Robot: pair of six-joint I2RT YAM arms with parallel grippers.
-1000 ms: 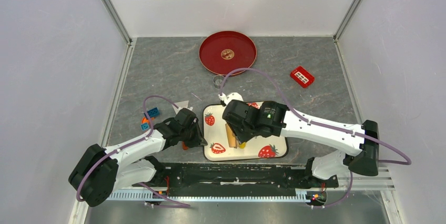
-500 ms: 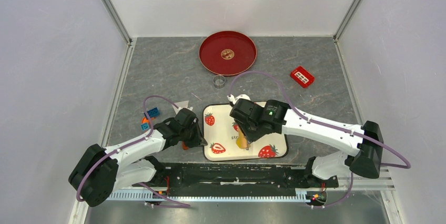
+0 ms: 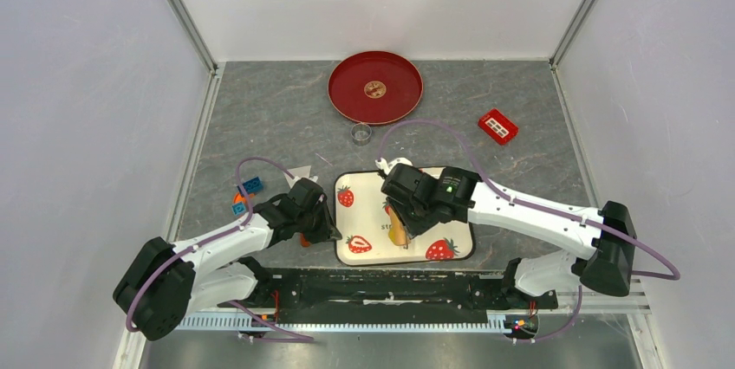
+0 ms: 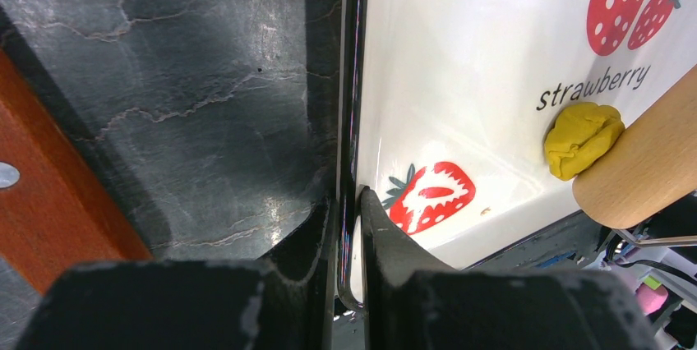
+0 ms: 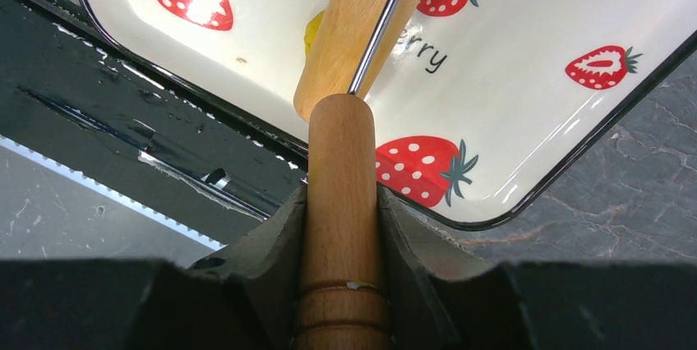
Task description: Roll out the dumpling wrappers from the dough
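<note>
The rolling pin [image 5: 339,145], clamped by its handle in your right gripper [image 5: 341,202], meets the dough lump [image 4: 582,138] while your left gripper [image 4: 349,210] pinches the left rim of the strawberry tray [image 4: 468,62] to steady it.

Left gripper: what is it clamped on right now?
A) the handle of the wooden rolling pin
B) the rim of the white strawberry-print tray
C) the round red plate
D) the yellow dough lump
B: the left wrist view shows the left gripper pinching the rim of the white strawberry-print tray, while the yellow dough lump and the wooden rolling pin sit farther along the tray, clear of its fingers.
</note>
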